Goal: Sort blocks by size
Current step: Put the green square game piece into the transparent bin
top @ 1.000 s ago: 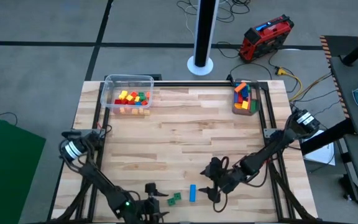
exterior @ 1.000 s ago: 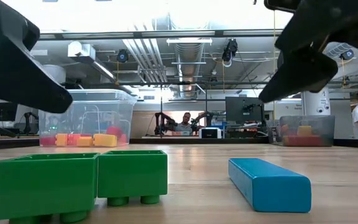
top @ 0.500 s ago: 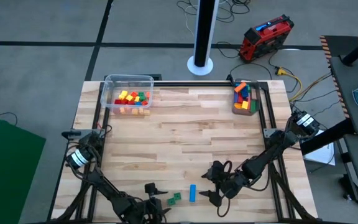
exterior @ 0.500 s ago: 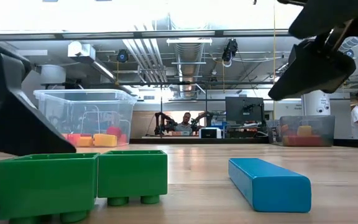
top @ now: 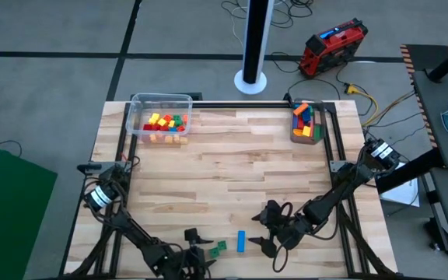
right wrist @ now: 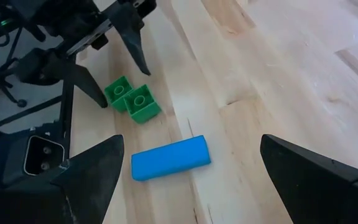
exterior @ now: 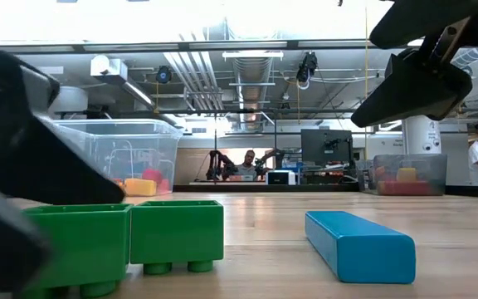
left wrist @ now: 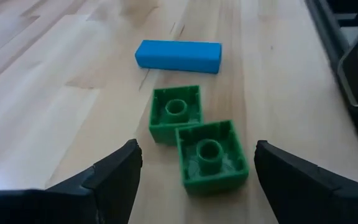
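Observation:
Two green cubes (left wrist: 175, 113) (left wrist: 211, 154) rest side by side on the table near its front edge, hollow undersides up. A blue bar (left wrist: 178, 55) lies flat just right of them (top: 240, 241). My left gripper (left wrist: 197, 152) is open and low over the table, left of the green cubes (top: 219, 248), with the closer cube ahead of the gap between its fingers. My right gripper (right wrist: 192, 148) hangs open above the table, right of the blue bar (right wrist: 171, 158), and touches nothing.
A clear tub (top: 160, 117) with several small blocks stands at the far left corner. A smaller clear container (top: 306, 123) with longer bars stands at the far right. The wood between them and the grippers is bare. Black rails (top: 341, 179) edge the table.
My left gripper has dropped lower toward the table and moved closer to the green cubes, staying open. The cubes and the blue bar have not moved.

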Available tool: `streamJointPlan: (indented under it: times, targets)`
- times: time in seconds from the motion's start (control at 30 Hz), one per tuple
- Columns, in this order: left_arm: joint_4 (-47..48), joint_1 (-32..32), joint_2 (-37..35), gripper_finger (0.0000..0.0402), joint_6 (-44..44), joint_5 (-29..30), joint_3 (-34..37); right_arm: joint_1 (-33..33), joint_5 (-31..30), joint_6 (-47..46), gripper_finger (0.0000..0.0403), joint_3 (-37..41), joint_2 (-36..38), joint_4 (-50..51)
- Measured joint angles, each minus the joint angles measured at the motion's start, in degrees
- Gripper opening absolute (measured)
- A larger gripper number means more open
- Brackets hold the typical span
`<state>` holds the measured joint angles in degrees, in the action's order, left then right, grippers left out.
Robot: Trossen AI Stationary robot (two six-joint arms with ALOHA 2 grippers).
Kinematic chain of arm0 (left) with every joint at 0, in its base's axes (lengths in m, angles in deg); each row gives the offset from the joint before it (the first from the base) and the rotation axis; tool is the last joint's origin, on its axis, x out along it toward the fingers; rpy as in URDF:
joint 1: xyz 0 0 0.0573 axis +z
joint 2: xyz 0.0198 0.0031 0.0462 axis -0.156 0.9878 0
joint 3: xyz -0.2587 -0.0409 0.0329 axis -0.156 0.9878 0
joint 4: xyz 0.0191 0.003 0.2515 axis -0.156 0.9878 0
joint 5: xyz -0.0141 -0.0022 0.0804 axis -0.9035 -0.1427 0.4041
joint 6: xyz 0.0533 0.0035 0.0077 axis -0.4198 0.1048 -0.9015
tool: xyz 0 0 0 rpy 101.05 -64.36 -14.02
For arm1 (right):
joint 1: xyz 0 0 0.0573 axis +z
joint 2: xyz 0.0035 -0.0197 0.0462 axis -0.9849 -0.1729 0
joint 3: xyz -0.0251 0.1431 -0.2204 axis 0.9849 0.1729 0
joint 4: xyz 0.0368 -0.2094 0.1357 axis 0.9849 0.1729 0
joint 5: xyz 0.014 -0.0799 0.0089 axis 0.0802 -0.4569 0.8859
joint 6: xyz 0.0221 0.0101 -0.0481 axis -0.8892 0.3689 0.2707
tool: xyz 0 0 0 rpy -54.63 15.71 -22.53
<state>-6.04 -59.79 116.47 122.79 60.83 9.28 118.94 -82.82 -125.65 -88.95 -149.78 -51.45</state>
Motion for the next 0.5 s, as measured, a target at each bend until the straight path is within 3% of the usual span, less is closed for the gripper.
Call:
streamJointPlan:
  times: [0.5]
  targets:
    - [-1.5,0.6,0.0,0.0255,-2.7,-0.7,0.1,0.2,-1.6,0.0,0.0368,0.0,0.0,0.0]
